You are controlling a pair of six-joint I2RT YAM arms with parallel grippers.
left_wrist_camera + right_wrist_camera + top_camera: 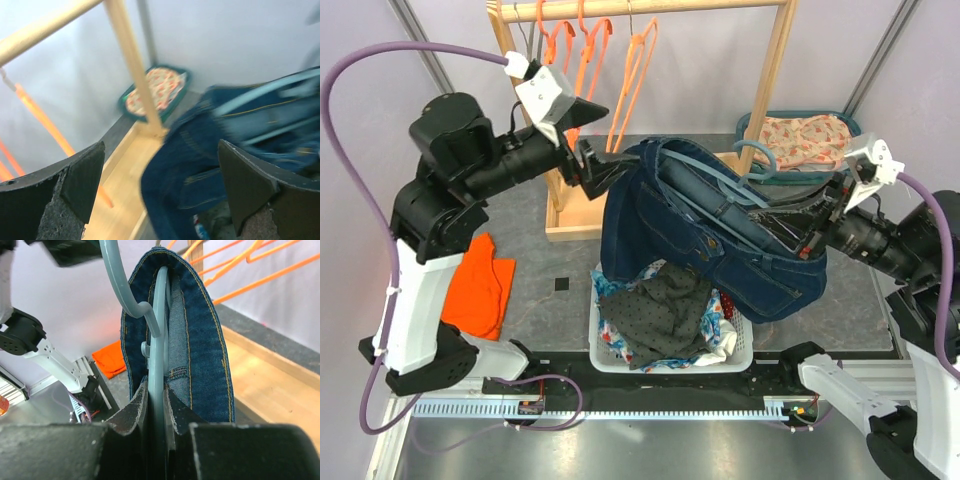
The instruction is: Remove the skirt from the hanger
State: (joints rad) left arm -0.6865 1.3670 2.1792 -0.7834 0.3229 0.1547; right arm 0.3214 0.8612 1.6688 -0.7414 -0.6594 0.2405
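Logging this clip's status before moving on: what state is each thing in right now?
denim skirt: on the hanger, held up over the white basket
hanger: clamped in the right gripper
right gripper: shut on the hanger
left gripper: open, at the skirt's edge
white basket: full of clothes
orange hangers: bare, hanging on the rack

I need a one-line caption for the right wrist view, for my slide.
Right end effector clamped on the pale blue hanger, with the denim skirt wrapped around it.
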